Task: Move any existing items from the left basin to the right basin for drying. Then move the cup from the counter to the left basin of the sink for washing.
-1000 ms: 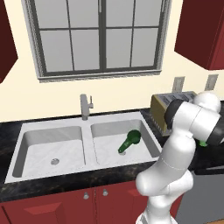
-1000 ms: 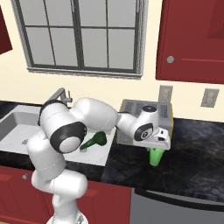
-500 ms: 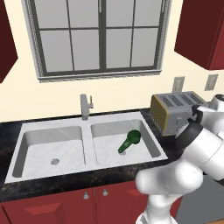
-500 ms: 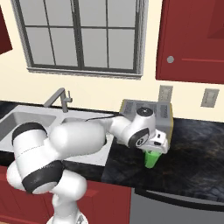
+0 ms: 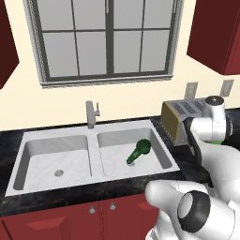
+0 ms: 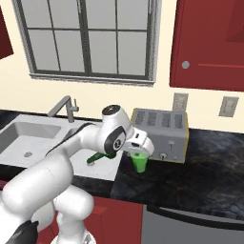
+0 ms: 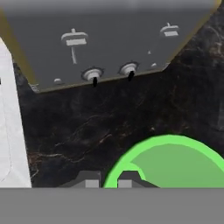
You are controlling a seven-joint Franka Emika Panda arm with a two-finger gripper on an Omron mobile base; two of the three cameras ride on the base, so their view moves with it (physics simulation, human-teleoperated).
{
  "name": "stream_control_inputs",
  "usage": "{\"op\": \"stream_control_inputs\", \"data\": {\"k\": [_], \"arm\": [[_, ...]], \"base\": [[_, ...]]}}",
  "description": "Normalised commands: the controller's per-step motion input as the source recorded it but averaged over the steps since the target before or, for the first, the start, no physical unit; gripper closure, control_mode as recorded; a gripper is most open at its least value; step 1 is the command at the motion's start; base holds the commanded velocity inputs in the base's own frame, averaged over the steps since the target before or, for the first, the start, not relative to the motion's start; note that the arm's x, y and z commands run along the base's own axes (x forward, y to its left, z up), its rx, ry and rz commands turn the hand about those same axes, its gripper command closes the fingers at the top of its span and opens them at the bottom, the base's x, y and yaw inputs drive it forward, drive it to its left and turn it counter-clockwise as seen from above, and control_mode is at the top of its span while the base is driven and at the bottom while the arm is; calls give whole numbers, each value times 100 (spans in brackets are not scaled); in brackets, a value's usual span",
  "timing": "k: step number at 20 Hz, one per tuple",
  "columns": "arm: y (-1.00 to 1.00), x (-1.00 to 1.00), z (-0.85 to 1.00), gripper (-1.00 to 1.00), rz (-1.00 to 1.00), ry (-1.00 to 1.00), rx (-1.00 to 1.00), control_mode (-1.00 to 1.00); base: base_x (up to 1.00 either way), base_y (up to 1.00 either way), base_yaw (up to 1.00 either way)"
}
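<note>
The bright green cup (image 6: 140,163) is held above the black counter (image 6: 190,176) in front of the toaster, right of the sink. My gripper (image 6: 139,154) comes down on it from above. In the hand view my gripper (image 7: 107,179) is shut on the cup's (image 7: 170,162) rim, one fingertip (image 7: 87,179) outside the wall and the other inside. A sliver of the cup (image 5: 216,141) shows under my hand in the left base view. The dark green bottle (image 5: 138,151) lies in the right basin (image 5: 157,161). Only a drain shows in the left basin (image 5: 42,159).
A grey toaster (image 6: 159,128) stands just behind the cup, its knobs (image 7: 93,74) facing my hand. The faucet (image 5: 91,114) rises behind the sink's divider. Wall outlets (image 6: 228,106) and a red upper cabinet (image 6: 209,43) are behind. Counter stretches free to the right.
The arm has swung its elbow low and to the left. In the right base view my hand and the cup sit further left along the toaster's front than before.
</note>
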Motion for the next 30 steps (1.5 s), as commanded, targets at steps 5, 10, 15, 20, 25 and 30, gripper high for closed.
{"op": "stream_control_inputs", "data": {"k": [5, 10, 15, 20, 25, 30], "arm": [[100, 0, 67, 100, -8, 0, -10, -100], [98, 0, 67, 100, -6, 3, -6, -100], [81, 0, 74, 100, -1, 8, -1, -100], [80, -2, 61, 100, 0, 13, 0, -100], [90, -14, 20, 100, 0, 10, 0, -100], [100, -13, 0, 100, 0, 3, 0, -100]], "base": [[0, 0, 0], [0, 0, 0], [0, 0, 0], [0, 0, 0], [0, 0, 0], [0, 0, 0]]}}
